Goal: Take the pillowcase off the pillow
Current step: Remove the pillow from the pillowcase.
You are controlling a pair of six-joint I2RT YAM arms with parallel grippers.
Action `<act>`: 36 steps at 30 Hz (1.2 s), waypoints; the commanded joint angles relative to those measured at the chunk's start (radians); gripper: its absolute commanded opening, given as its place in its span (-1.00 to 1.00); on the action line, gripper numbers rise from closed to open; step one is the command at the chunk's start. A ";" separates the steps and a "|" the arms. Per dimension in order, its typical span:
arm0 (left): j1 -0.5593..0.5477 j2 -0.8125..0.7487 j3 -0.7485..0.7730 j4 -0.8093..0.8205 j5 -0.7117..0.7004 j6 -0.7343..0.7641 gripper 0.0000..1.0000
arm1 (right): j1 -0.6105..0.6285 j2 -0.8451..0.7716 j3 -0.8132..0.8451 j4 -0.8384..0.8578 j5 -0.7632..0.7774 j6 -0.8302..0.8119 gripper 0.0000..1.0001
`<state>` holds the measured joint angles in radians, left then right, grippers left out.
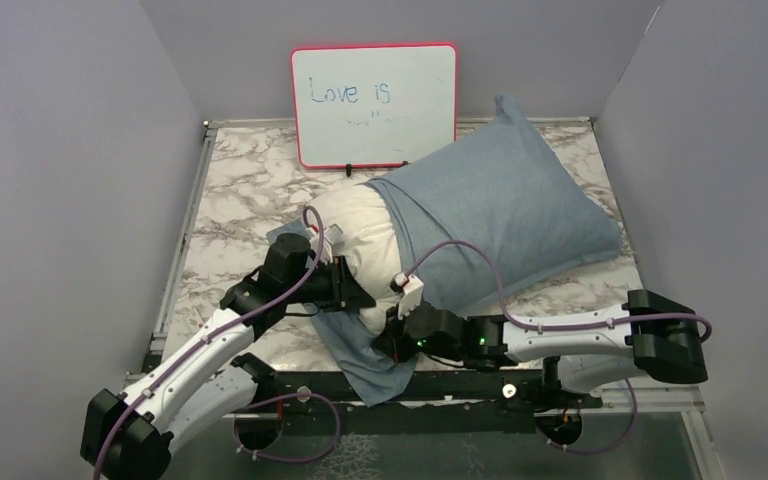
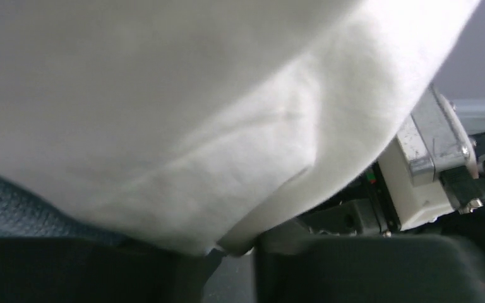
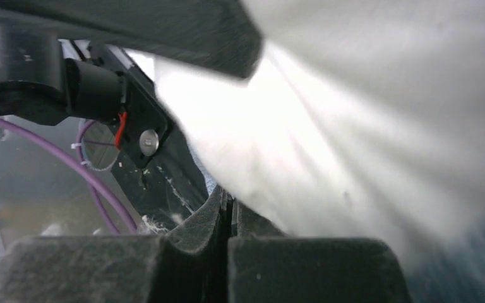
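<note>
Left arm (image 1: 195,365): white tubular links, black joint housings.
Right arm (image 1: 560,340): same white links, bulky black elbow block (image 1: 670,340).
Cables: thin purple cables (image 1: 460,245) tied along both arms.
Wrist: small white box (image 2: 410,189) with metal bracket; green indicator light (image 1: 422,345).
Fingers: dark grey foam-textured finger pads (image 3: 303,268).
Fastener: silver round-head screw (image 3: 148,142) on black plate.

Pillowcase (image 1: 505,200): matt blue-grey woven cloth, soft folds. Pillow (image 1: 360,235): matt white cloth, finely woven, faintly creased. Table (image 1: 240,190): smooth marble-look top, slight sheen, metal edging. Whiteboard (image 1: 420,100): glossy white face, red plastic frame. Arms (image 1: 210,370): white and black plastic shells. Cables (image 1: 460,245): purple, smooth, rubbery. Right gripper (image 3: 228,214): matt black, grainy, flecked with lint.
</note>
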<state>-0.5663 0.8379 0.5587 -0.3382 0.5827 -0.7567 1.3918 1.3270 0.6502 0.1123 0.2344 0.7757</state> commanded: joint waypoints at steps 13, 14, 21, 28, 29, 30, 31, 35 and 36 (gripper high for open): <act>-0.015 0.250 0.183 0.465 -0.066 -0.312 -1.00 | 0.063 0.002 0.081 0.015 -0.429 -0.440 -0.41; -0.015 0.249 0.186 0.473 -0.073 -0.325 -1.00 | 0.076 0.009 0.080 0.008 -0.396 -0.444 -0.41; -0.015 0.231 0.197 0.470 -0.126 -0.361 -1.00 | 0.141 0.028 0.034 -0.001 -0.147 -0.397 -0.41; -0.014 0.126 0.168 0.284 -0.172 -0.286 -1.00 | 0.136 -0.111 -0.072 -0.094 0.301 -0.026 -0.30; -0.012 0.095 0.159 0.248 -0.185 -0.279 -1.00 | 0.123 -0.128 -0.073 -0.159 0.336 0.039 -0.24; -0.012 0.066 0.147 0.222 -0.196 -0.275 -1.00 | 0.102 -0.141 -0.078 -0.184 0.333 0.073 -0.24; -0.011 0.036 0.133 0.197 -0.205 -0.273 -1.00 | 0.076 -0.152 -0.087 -0.190 0.310 0.089 -0.24; -0.009 -0.061 0.090 0.104 -0.230 -0.267 -1.00 | -0.012 -0.196 -0.119 -0.171 0.182 0.149 -0.20; -0.009 -0.080 0.080 0.085 -0.235 -0.268 -1.00 | -0.024 -0.204 -0.120 -0.173 0.169 0.157 -0.20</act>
<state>-0.5903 0.8497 0.6609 -0.2222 0.4530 -1.0481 1.4158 1.1530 0.5678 0.0158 0.4572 0.7906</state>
